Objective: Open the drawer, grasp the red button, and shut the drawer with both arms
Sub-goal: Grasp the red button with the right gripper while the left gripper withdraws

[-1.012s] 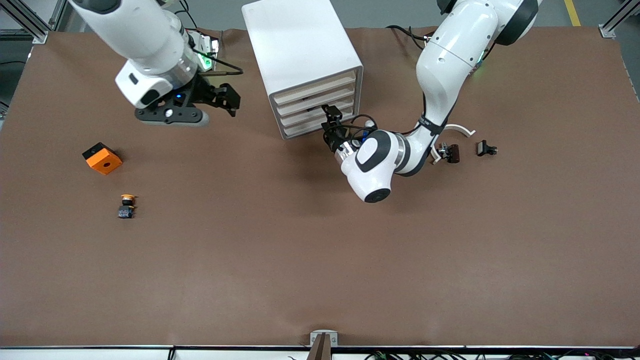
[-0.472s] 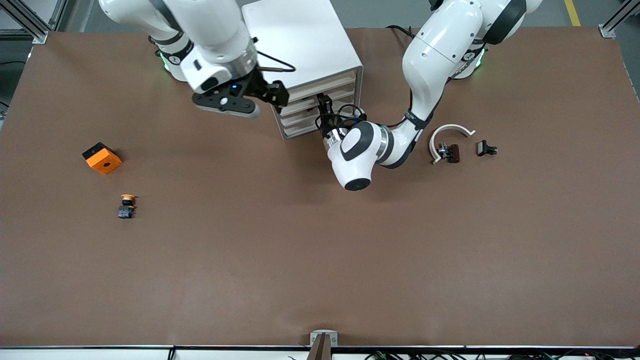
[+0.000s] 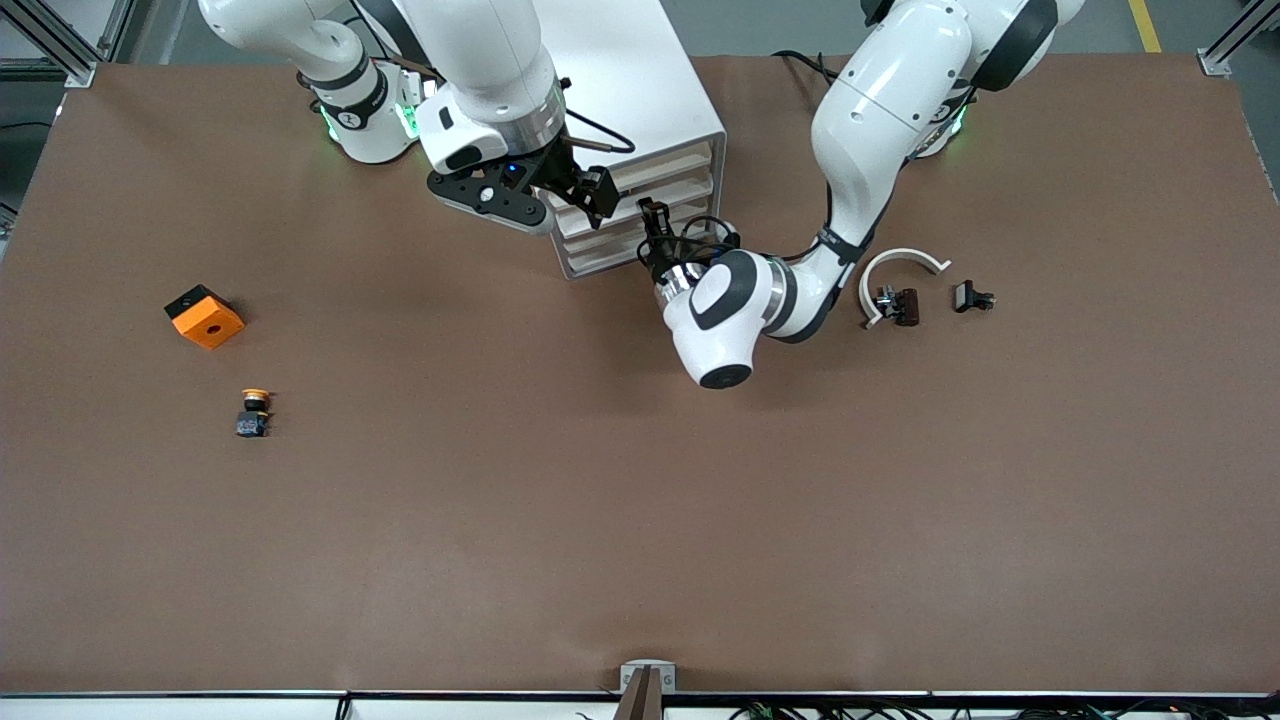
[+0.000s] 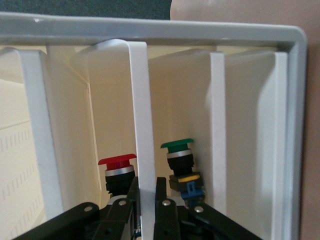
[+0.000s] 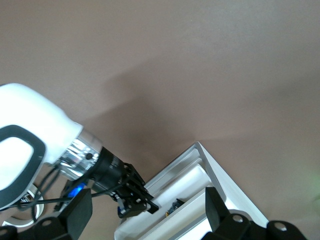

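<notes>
The right gripper [image 3: 585, 190] has travelled over the white drawer cabinet [image 3: 600, 90]; the left gripper [image 3: 652, 213] has clamped its thin white drawer handle [image 4: 141, 145]

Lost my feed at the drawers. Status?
Left gripper shut on drawer handle. Right gripper open, over cabinet. Red button inside drawer, beside green button. Nothing blocking.

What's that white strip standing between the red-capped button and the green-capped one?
In the left wrist view, a drawer handle separates the red button from the green button.
</notes>
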`<action>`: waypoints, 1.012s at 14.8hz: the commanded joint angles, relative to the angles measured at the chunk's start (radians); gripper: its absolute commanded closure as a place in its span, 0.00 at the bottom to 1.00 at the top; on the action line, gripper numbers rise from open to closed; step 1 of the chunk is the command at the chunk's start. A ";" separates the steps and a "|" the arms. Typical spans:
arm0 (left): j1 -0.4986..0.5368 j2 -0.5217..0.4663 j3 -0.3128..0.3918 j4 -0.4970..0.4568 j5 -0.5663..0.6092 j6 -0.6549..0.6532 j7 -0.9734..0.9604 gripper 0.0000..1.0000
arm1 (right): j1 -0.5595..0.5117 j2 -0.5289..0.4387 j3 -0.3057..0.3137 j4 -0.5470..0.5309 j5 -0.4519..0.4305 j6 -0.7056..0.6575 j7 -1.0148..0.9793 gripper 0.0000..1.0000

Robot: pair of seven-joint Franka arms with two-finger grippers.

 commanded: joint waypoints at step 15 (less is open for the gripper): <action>0.105 -0.001 0.120 0.176 -0.004 0.055 0.150 0.00 | 0.071 0.085 -0.011 -0.094 0.005 0.082 0.340 0.00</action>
